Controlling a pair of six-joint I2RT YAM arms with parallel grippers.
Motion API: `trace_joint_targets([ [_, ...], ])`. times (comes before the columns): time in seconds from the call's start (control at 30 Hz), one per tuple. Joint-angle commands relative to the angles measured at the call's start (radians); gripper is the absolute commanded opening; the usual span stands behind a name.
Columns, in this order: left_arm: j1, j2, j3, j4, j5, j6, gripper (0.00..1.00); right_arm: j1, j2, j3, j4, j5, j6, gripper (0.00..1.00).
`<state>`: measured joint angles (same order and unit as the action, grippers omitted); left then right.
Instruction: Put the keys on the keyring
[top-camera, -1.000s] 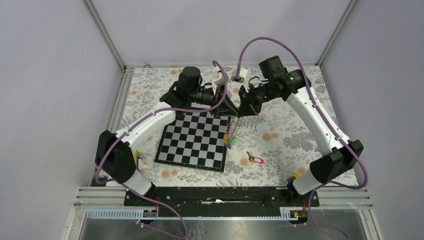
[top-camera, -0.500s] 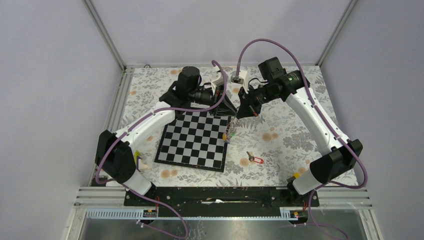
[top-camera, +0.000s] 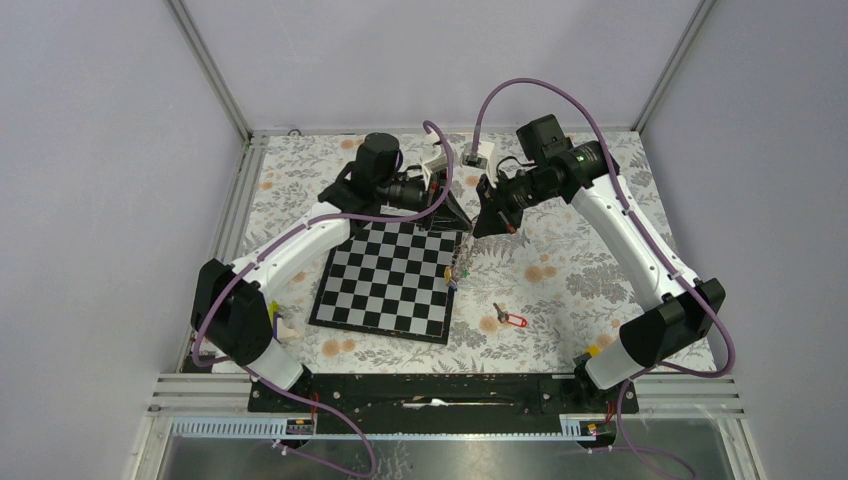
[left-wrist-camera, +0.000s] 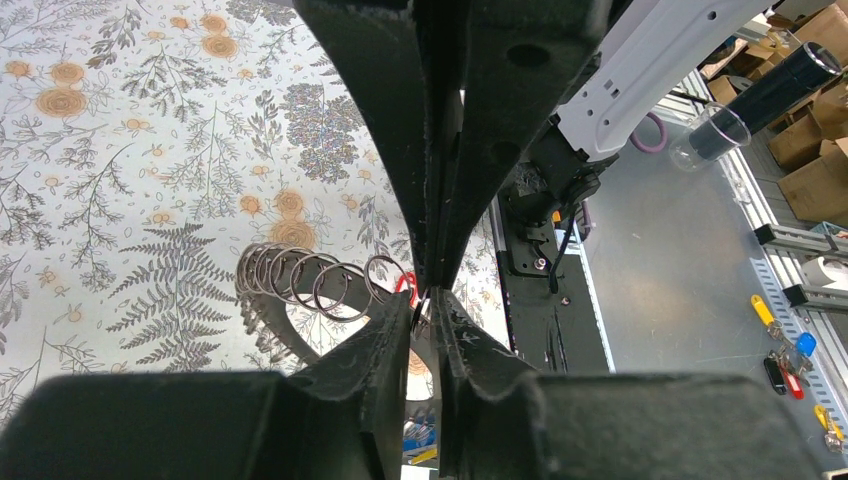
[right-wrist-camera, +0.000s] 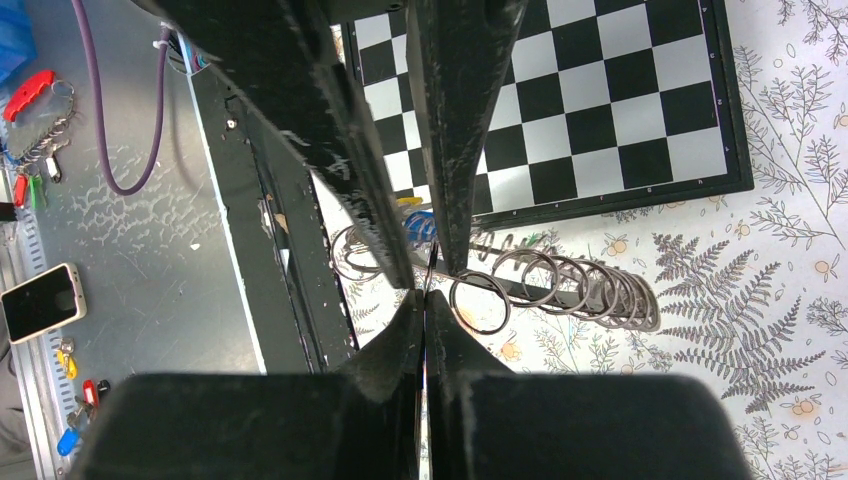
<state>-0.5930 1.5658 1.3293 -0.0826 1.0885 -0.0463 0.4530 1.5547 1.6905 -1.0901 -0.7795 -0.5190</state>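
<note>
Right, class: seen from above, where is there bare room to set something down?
Free: the floral cloth between the red-tagged key and the right arm, and the far-left corner beyond the left arm. Crowded: the far-right corner of the chessboard, where the left gripper and right gripper pinch the keyring above dangling keys.

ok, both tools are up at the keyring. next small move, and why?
Probably hold with the left tool, open the right tool and back it off. Both are shut tip to tip on the grey coiled-wire keyring, coloured-tag keys hang under it, and a red-tagged metal key lies loose on the floral cloth, so one arm likely must free up to fetch it.
</note>
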Motion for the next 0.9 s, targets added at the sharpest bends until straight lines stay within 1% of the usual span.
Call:
trace_joint_targets([
  [0.0, -0.007, 0.008, 0.035, 0.016, 0.031, 0.019, 0.15, 0.008, -0.024, 0.009, 0.010, -0.044, -0.004, 0.00],
  [0.13, -0.008, 0.008, 0.034, 0.018, 0.037, 0.019, 0.07, 0.008, -0.026, 0.007, 0.015, -0.043, -0.001, 0.00],
  [0.2, -0.008, 0.004, 0.030, 0.032, 0.040, 0.009, 0.00, 0.007, -0.028, 0.003, 0.019, -0.039, -0.001, 0.00],
  [0.37, -0.003, -0.011, 0.022, 0.066, 0.053, -0.037, 0.00, -0.008, -0.045, -0.024, 0.055, -0.030, 0.017, 0.01],
  [0.43, 0.005, -0.013, 0.009, 0.131, 0.072, -0.111, 0.00, -0.020, -0.058, -0.030, 0.080, -0.026, 0.033, 0.08],
  [0.5, 0.021, -0.012, -0.020, 0.274, 0.099, -0.251, 0.00, -0.031, -0.074, -0.019, 0.102, -0.025, 0.044, 0.18],
  [0.53, 0.030, -0.010, -0.040, 0.376, 0.111, -0.353, 0.00, -0.037, -0.083, -0.017, 0.121, -0.024, 0.049, 0.22],
  [0.6, 0.048, -0.002, -0.095, 0.648, 0.124, -0.596, 0.00, -0.050, -0.116, -0.026, 0.176, -0.028, 0.076, 0.29],
  [0.63, 0.059, 0.009, -0.116, 0.824, 0.120, -0.713, 0.00, -0.057, -0.138, -0.039, 0.214, -0.032, 0.089, 0.32],
  [0.67, 0.066, 0.016, -0.129, 0.914, 0.113, -0.797, 0.00, -0.064, -0.156, -0.055, 0.258, -0.042, 0.102, 0.34],
  [0.7, 0.071, 0.021, -0.135, 0.966, 0.107, -0.856, 0.00, -0.069, -0.173, -0.073, 0.292, -0.053, 0.118, 0.36],
  [0.8, 0.075, 0.021, -0.149, 1.018, 0.075, -0.923, 0.00, -0.089, -0.195, -0.109, 0.359, -0.104, 0.165, 0.41],
  [0.87, 0.075, 0.024, -0.174, 1.088, 0.052, -0.983, 0.00, -0.106, -0.197, -0.117, 0.380, -0.140, 0.195, 0.45],
])
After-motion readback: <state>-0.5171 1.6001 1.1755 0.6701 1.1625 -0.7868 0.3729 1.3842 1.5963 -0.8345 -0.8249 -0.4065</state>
